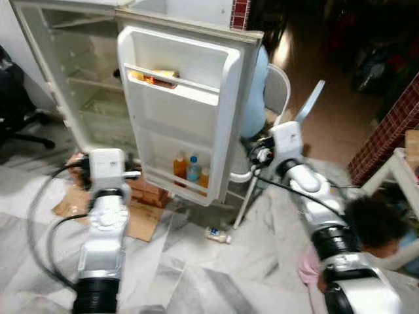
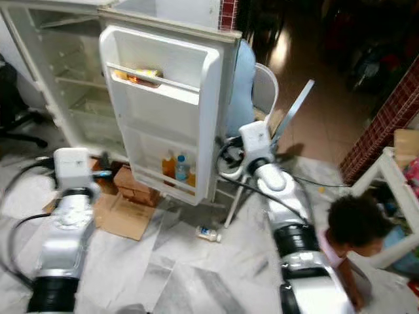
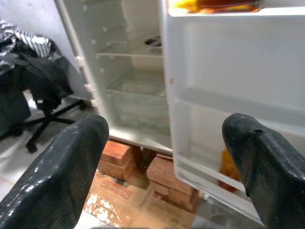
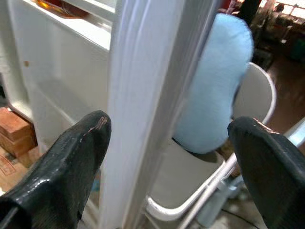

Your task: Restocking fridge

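fridge (image 1: 78, 72): white, standing open, shelves mostly bare
door (image 1: 183, 111): swung wide, orange and blue bottles (image 1: 188, 169) in bottom rack, bottle in top rack
left gripper (image 3: 167, 157): fingers spread wide, nothing held, aimed at door's inner side
right gripper (image 4: 167, 157): fingers wide, straddling door's outer edge
floor: small bottle (image 1: 217, 234) lying below door, bricks and cardboard (image 1: 141, 216) under fridge
person (image 1: 373, 229): crouched beside right arm

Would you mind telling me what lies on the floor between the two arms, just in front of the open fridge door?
A small bottle lies on its side on the marble floor, below the fridge door, as the left eye view shows.
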{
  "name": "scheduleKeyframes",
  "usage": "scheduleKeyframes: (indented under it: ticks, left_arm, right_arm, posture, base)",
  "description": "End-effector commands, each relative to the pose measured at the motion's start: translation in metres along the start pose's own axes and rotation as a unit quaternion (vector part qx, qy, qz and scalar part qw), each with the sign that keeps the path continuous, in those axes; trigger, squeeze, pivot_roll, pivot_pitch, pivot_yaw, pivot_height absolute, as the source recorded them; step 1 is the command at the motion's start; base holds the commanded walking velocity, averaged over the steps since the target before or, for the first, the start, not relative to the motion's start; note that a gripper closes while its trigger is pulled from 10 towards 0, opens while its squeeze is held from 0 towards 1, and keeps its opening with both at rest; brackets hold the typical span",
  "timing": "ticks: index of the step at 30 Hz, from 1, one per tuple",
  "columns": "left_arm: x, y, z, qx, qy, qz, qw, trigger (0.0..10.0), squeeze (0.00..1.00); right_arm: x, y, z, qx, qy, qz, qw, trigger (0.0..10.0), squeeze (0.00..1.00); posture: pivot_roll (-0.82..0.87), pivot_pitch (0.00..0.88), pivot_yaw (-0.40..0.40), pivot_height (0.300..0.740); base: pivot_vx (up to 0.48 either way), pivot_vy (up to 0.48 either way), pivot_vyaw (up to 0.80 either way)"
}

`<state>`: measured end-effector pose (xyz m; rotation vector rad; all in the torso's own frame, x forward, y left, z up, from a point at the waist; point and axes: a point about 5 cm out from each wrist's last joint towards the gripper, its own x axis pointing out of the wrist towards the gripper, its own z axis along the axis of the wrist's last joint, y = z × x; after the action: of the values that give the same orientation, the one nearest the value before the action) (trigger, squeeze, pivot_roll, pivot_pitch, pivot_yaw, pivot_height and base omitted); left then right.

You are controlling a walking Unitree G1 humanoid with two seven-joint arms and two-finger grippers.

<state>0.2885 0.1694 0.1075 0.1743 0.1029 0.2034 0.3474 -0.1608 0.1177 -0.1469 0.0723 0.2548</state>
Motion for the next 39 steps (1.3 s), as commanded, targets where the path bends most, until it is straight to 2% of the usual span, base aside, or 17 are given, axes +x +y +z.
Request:
scheduleKeyframes:
  ticks: [1,11,16,23,27,29,30,32,34,39]
  left_arm:
    - [0.003,0.009,0.002,0.000,-0.003,0.012,1.000,10.0,0.00]
    - [0.003,0.009,0.001,-0.001,-0.002,0.014,1.000,10.0,0.00]
    - [0.002,0.011,0.000,-0.005,-0.002,0.018,1.000,10.0,0.00]
    - [-0.007,0.032,-0.007,0.000,0.023,0.058,0.998,10.0,0.00]
    - [-0.019,0.046,-0.023,0.001,0.060,0.062,0.996,10.0,0.00]
    - [-0.025,0.054,-0.032,-0.013,0.084,0.069,0.994,10.0,0.00]
    - [-0.031,0.061,-0.043,-0.012,0.117,0.080,0.990,10.0,0.00]
    - [-0.035,0.065,-0.051,-0.009,0.144,0.086,0.986,10.0,0.00]
    - [-0.048,0.073,-0.077,-0.056,0.225,0.106,0.967,10.0,0.00]
    - [-0.056,0.078,-0.092,-0.064,0.254,0.103,0.960,10.0,0.00]
  right_arm:
    - [0.005,0.010,0.006,-0.002,-0.014,0.016,1.000,10.0,0.00]
    - [0.007,0.010,0.006,-0.013,-0.013,0.012,1.000,10.0,0.00]
    - [0.008,0.011,0.005,-0.016,-0.014,0.009,1.000,10.0,0.00]
    - [0.010,0.007,0.006,-0.019,-0.017,-0.013,1.000,10.0,0.00]
    - [0.017,0.009,0.010,-0.002,-0.017,-0.035,0.999,10.0,0.00]
    - [0.021,0.016,0.014,0.014,-0.018,-0.028,0.999,10.0,0.00]
    - [0.026,0.026,0.020,0.028,-0.025,-0.007,0.999,10.0,0.00]
    - [0.028,0.034,0.026,0.040,-0.033,0.018,0.998,10.0,0.00]
    - [0.032,0.049,0.039,0.038,-0.055,0.048,0.997,10.0,0.00]
    - [0.039,0.051,0.041,0.028,-0.046,0.028,0.998,10.0,0.00]
  posture:
    - [0.10,0.000,-0.056,0.740]
    - [0.10,0.000,-0.058,0.740]
    - [0.10,0.000,-0.061,0.740]
    - [0.11,0.000,-0.058,0.740]
    - [0.12,0.000,-0.058,0.740]
    - [0.13,0.000,-0.058,0.740]
    - [0.14,0.000,-0.059,0.740]
    - [0.14,0.000,-0.061,0.740]
    - [0.14,0.000,-0.062,0.740]
    - [0.14,0.000,-0.063,0.740]
  base:
    - [0.480,0.000,0.00]
    - [0.469,0.000,0.00]
    - [0.000,0.000,0.00]
    - [0.000,0.000,0.00]
    - [0.000,0.000,0.00]
    - [0.000,0.000,0.00]
    - [0.000,0.000,0.00]
    - [0.000,0.000,0.00]
    - [0.000,0.000,0.00]
    - [0.000,0.000,0.00]
